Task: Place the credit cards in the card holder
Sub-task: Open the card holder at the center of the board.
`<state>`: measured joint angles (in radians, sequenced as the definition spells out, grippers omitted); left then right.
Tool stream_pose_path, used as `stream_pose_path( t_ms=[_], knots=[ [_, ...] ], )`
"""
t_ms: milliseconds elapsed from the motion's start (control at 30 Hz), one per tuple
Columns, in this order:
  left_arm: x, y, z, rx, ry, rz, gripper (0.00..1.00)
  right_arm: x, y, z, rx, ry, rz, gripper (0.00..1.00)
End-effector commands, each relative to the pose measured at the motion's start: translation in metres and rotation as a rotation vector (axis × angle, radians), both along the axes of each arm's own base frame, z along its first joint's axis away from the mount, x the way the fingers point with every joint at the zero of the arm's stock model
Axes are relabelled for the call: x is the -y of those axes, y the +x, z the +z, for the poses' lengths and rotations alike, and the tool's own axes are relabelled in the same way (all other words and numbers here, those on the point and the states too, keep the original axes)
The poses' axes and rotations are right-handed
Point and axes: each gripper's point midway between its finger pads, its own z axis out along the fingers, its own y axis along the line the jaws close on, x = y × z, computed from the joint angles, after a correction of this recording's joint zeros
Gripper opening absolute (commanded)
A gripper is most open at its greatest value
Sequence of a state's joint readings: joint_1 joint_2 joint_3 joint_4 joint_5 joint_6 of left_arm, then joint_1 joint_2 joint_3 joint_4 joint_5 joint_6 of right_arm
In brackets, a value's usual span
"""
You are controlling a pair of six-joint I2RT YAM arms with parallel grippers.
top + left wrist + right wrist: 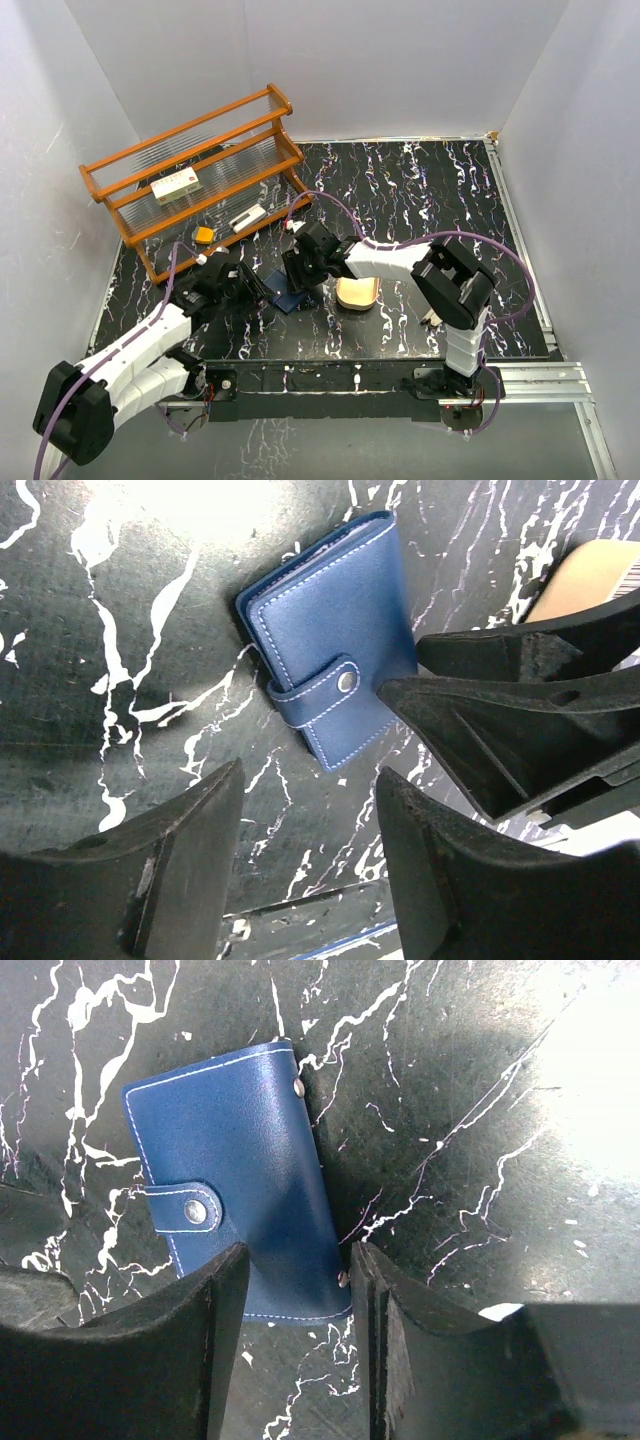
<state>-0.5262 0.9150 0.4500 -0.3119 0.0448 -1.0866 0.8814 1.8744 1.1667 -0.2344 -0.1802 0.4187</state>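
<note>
Off to the left rear, an orange-brown wooden rack with clear slatted shelves (180,132) stands at a slant on the black, white-veined marble-pattern table (430,190). A white box with red marks (175,185) rests on one shelf. Lower on the rack lie a whitish oblong piece (248,218) and a small orange flat piece (204,235), both too small to identify. An oval tan tray (357,293) sits on the table just to the right of the two grippers.

The dark navy-blue leather-look card holder with white stitching (335,630) lies flat on the table between the grippers, folded shut, its strap snapped down. The left gripper (310,880) has its fingers spread wide with nothing between them. In its wrist view the holder lies ahead of the fingertips and clear of them. The black fingers of the right gripper (300,1340) crowd in at the holder's far edge in that same view. They too are parted, and in the right wrist view they straddle the holder's riveted corner. One finger (200,1340) overlaps the cover, though whether it touches cannot be told.
</note>
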Motion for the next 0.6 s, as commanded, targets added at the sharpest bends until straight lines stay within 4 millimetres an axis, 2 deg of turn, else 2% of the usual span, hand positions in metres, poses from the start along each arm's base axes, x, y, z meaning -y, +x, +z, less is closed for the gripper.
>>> stream_pose_path(
  t_ms=[0,133,233,367,567],
  knots=[
    [0.004,-0.002,-0.011,-0.026,-0.004,-0.014,0.52,-0.006,-0.002,-0.009,-0.011,0.031,0.027,0.41],
    [0.002,-0.005,-0.020,-0.056,0.020,-0.022,0.50,-0.006,-0.007,-0.012,-0.037,0.060,0.017,0.35],
    [0.003,-0.005,-0.022,-0.054,0.017,-0.027,0.50,-0.009,-0.006,-0.008,-0.034,0.078,0.010,0.19],
    [0.005,-0.003,-0.018,-0.045,0.009,-0.028,0.50,-0.012,-0.003,0.006,-0.016,0.107,0.004,0.01],
    [0.010,0.005,-0.001,-0.006,-0.008,-0.042,0.53,-0.011,-0.008,0.038,0.005,0.174,0.002,0.00]
  ],
)
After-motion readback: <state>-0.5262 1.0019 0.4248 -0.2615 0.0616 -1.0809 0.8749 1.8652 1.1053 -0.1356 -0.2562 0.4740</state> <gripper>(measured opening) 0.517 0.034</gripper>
